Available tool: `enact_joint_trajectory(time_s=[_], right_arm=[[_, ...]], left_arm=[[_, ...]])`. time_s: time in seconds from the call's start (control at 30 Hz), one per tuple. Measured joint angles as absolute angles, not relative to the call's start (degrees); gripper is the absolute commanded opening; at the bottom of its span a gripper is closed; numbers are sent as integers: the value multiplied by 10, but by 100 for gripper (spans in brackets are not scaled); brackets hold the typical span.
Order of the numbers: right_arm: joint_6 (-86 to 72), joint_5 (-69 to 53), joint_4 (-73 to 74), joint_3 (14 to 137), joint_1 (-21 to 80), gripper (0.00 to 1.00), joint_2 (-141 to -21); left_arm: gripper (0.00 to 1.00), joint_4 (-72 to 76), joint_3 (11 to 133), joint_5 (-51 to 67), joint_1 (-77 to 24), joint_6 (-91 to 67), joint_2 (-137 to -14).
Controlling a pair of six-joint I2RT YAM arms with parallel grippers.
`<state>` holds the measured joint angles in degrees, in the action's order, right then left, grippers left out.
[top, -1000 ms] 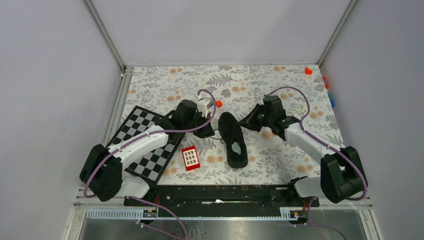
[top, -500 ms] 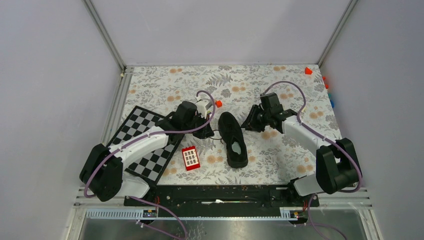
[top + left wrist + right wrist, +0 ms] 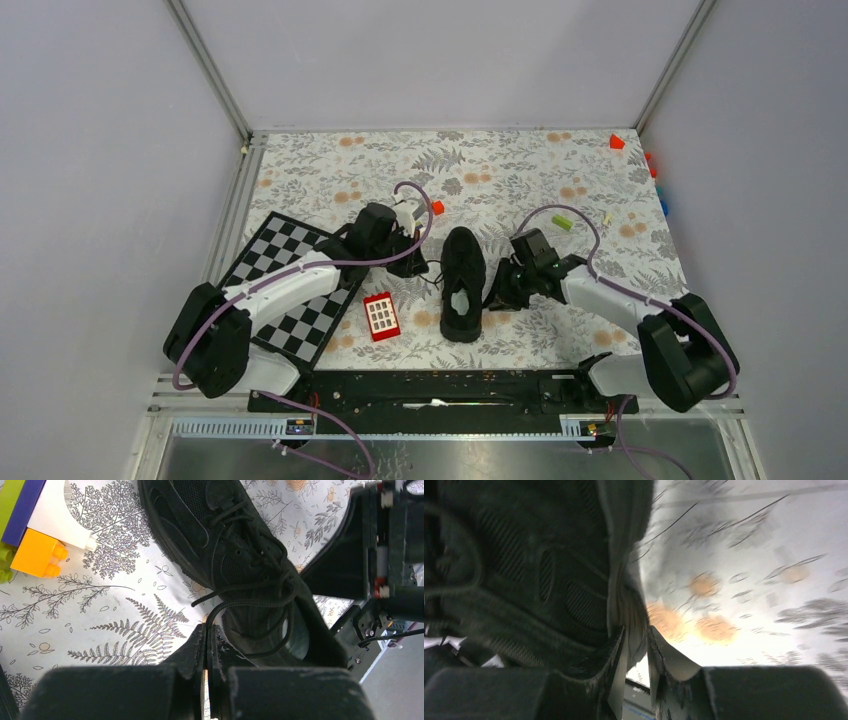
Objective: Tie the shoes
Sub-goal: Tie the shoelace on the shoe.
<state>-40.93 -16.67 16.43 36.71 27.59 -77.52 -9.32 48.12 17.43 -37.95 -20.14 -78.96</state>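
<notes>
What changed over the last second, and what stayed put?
The right fingers came nearer, from clear of the shoe onto its right flank; grip unclear. Its heel swung left. A green block came into view behind. The left fingers stayed shut on a lace; the red block is unmoved.

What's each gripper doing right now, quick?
Left gripper: closed, pinching a black lace of the shoe.
Right gripper: cannot be told; fingers slightly apart against the shoe's side, view blurred.

The sneaker is matt black mesh cloth with woven laces; the orange block is glossy plastic.
</notes>
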Motion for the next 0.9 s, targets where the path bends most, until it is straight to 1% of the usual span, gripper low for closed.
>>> enact_joint_trajectory(time_s=[0.1, 0.13, 0.2, 0.23, 0.27, 0.3, 0.33, 0.37, 0.4, 0.47, 0.53, 0.57, 0.63, 0.77, 0.9], right_arm=[[-441, -174, 142, 347, 318, 26, -744], [-451, -175, 137, 343, 328, 24, -735], [-468, -171, 134, 342, 343, 7, -718], [-471, -163, 135, 342, 346, 2, -708], [-474, -155, 137, 342, 348, 1, -700], [-474, -135, 147, 345, 348, 2, -688], [-468, -108, 161, 350, 348, 11, -674], [-461, -84, 175, 357, 348, 28, -660], [-453, -59, 188, 366, 347, 39, -648], [-431, -20, 205, 391, 345, 46, -635], [-404, 2, 209, 419, 340, 40, -636], [-390, 4, 207, 431, 335, 40, -641], [-368, -12, 199, 457, 323, 40, -665], [-342, -63, 187, 512, 313, 42, -753], [-341, -98, 168, 518, 309, 42, -798]], left_arm=[[0, -92, 481, 174, -380, -199, -790], [0, -90, 481, 174, -380, -199, -790], [0, -89, 481, 174, -380, -198, -790], [0, -89, 481, 173, -380, -197, -790], [0, -89, 481, 173, -380, -197, -790], [0, -89, 482, 173, -380, -197, -790], [0, -89, 482, 173, -380, -197, -790], [0, -89, 482, 173, -380, -196, -790], [0, -89, 482, 172, -380, -196, -790], [0, -89, 482, 171, -380, -194, -790], [0, -90, 483, 171, -380, -194, -790], [0, -90, 483, 170, -380, -193, -790], [0, -90, 484, 168, -380, -193, -790], [0, -91, 484, 166, -380, -194, -790], [0, -90, 484, 164, -380, -194, -790]])
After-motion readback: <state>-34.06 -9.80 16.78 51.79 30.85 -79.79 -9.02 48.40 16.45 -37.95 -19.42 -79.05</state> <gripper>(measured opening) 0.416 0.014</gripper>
